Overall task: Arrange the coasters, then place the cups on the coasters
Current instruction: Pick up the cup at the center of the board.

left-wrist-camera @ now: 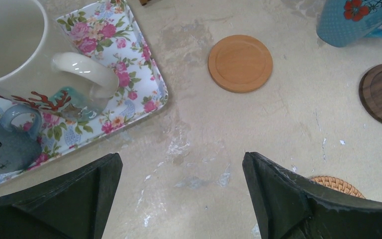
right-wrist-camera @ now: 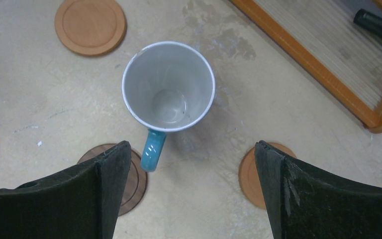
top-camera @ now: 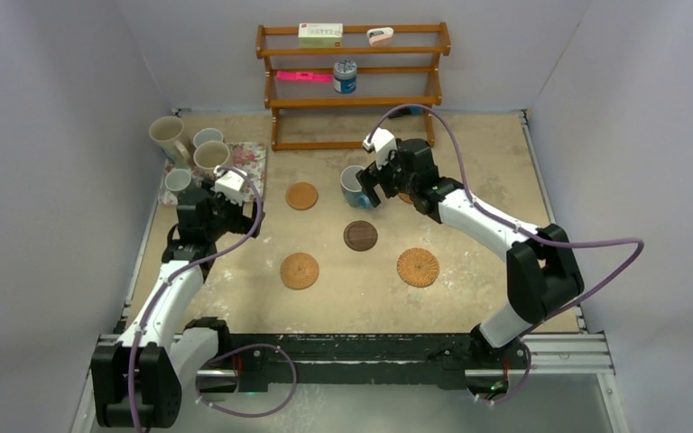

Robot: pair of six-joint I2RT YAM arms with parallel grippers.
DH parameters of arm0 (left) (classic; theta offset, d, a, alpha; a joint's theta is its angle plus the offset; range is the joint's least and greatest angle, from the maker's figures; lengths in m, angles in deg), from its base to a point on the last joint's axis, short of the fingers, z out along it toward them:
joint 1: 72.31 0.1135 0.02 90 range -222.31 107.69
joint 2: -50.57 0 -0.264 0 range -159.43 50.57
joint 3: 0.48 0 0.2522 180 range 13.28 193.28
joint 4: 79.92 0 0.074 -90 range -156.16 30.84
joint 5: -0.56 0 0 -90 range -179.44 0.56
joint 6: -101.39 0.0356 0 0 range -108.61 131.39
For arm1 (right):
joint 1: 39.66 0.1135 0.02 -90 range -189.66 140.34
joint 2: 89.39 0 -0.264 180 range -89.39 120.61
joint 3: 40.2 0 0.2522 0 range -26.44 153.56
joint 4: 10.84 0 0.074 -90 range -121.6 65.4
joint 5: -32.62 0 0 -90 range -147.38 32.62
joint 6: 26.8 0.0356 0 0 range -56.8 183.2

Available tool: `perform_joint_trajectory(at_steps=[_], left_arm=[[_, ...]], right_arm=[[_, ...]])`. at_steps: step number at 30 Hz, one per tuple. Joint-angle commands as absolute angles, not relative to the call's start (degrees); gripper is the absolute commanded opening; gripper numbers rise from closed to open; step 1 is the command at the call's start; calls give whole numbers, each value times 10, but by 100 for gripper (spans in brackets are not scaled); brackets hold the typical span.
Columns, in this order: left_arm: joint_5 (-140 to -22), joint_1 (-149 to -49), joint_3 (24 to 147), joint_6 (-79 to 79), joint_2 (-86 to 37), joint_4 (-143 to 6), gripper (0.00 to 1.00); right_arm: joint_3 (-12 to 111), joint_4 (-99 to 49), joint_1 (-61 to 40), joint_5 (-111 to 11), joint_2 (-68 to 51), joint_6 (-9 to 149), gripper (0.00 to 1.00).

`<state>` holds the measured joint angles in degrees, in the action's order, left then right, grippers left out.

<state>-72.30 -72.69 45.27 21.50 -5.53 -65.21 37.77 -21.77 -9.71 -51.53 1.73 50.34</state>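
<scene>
The light blue cup stood upright on the surface towards the back, white inside, its teal handle turned towards the right gripper. That gripper's jaws were spread wide and held nothing, with the cup just ahead of the fingertips and clear of both. From the left wrist camera the cup's outside showed fine pale dots and a red flower.

Near it lay a smooth tan coaster, a dark brown wooden coaster and another tan coaster partly hidden by a finger. A woven coaster and a second woven coaster lay nearer the arms. All five were apart and bare.

The other cups were grouped at the floral tray on the left. Among them were a large cream cup and a grey cup with dark script reading "coffee".

The left gripper was wide open and empty, over the surface just beside the tray.

Printing on the white box on the shelf was too small to read.
</scene>
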Motion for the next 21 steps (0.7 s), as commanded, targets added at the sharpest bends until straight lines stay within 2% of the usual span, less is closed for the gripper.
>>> perform_joint_trajectory(at_steps=[1, 8, 16, 21], left_arm=[[-729, -724, 440, 228, -31, -680, 100], [-730, -724, 439, 231, -26, -681, 100], [-725, -724, 429, 234, -12, -684, 100], [-725, -724, 425, 236, -11, -685, 100]], right_arm=[[349, -125, -94, -498, 12, 510, 94], [326, -72, -91, -483, 55, 535, 87], [314, -46, -79, -499, 75, 560, 85], [314, -41, -76, -504, 90, 566, 79]])
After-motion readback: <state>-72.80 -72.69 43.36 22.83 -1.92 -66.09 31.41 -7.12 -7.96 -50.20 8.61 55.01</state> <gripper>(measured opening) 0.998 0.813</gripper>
